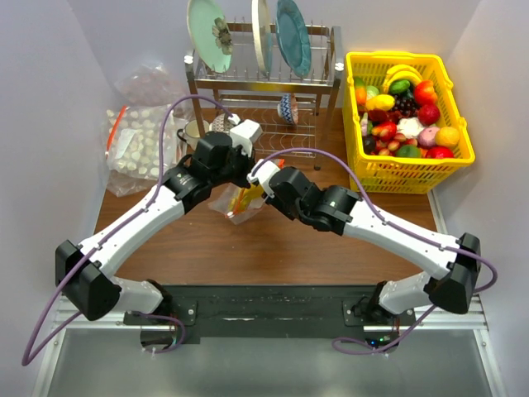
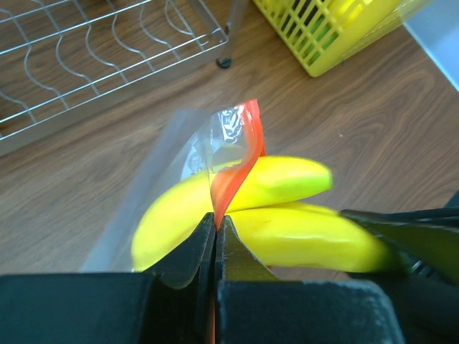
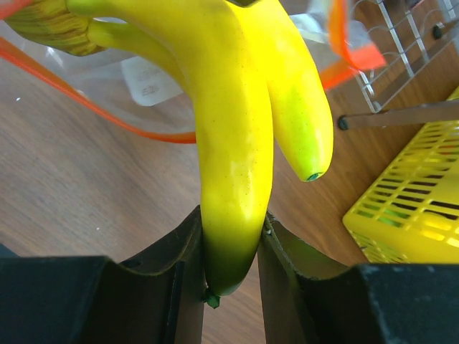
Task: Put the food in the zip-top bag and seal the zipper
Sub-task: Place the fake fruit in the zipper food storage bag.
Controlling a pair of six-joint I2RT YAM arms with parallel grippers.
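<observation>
L fingers [image 2: 215, 228] are pinched fully shut on the zipper [image 2: 240, 154], holding one lip of the zip-top bag [image 2: 172, 154] up off the surface [image 2: 387, 122]. R fingers [image 3: 233, 215] are part open, clamped on the tip end of the banana bunch [image 3: 237, 129]. Its stem end is at the bag mouth and looks partly in, w/ the rest outside.

Risks as I see it:
- Only one lip is held, so the loose lip could fold under the bunch & block it.
- Pushing harder could drag the thin film & pull the strip out of L's pinch.
- Bunch is glossy & gripped near its tip, so it may pivot or slip.
- Letting go too early prob drops it outside the bag.
</observation>
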